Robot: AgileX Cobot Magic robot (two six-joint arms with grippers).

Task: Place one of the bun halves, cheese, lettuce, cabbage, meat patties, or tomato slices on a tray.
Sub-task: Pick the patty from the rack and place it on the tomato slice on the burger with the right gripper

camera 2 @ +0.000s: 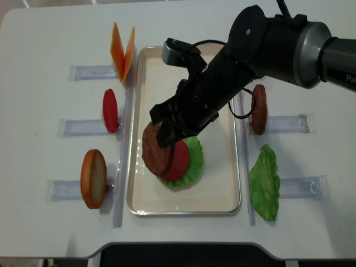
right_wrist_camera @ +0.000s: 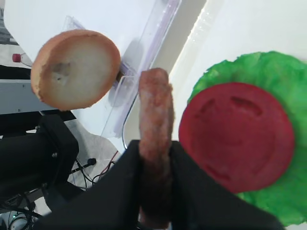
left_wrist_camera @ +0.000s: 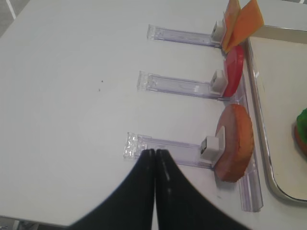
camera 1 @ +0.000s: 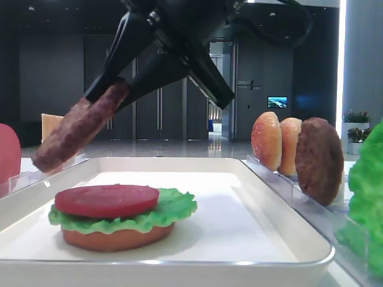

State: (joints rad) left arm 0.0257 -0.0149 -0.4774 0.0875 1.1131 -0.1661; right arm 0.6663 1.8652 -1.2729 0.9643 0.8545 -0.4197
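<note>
The round, thick, dark reddish-brown meat patty (camera 2: 154, 151) is held on edge in the air, clamped between the two black fingers (right_wrist_camera: 192, 191) of the right gripper (camera 2: 167, 130), above the left part of the large white shallow rectangular tray (camera 2: 225, 196) and partly over the stack lying in it. That stack counts three layers: one golden-orange bun half (camera 1: 116, 238) at the bottom, one bright green ruffled lettuce leaf (camera 2: 193, 158) on it, and one flat pinkish-red tomato slice (camera 1: 106, 199) on top. A second meat patty (camera 2: 258, 109) stands upright in a clear acrylic holder rack (camera 2: 286, 123) right of the tray; in the low exterior view two more bun halves (camera 1: 267, 141) stand just beside it in the same row. A second lettuce leaf (camera 2: 265, 182) lies right of the tray, near another rack. Left of the tray, three racks each carry items: two thin pale-orange square cheese slices (camera 2: 122, 51) leaning apart in a V at the far end, one tomato slice on edge (camera 2: 110, 110) in the middle, and one bun half on edge (camera 2: 93, 178) at the near end. The left gripper (left_wrist_camera: 155, 155) hangs over the white tabletop (left_wrist_camera: 72, 72) beside the near rack, its fingers pressed together with nothing between them.
</note>
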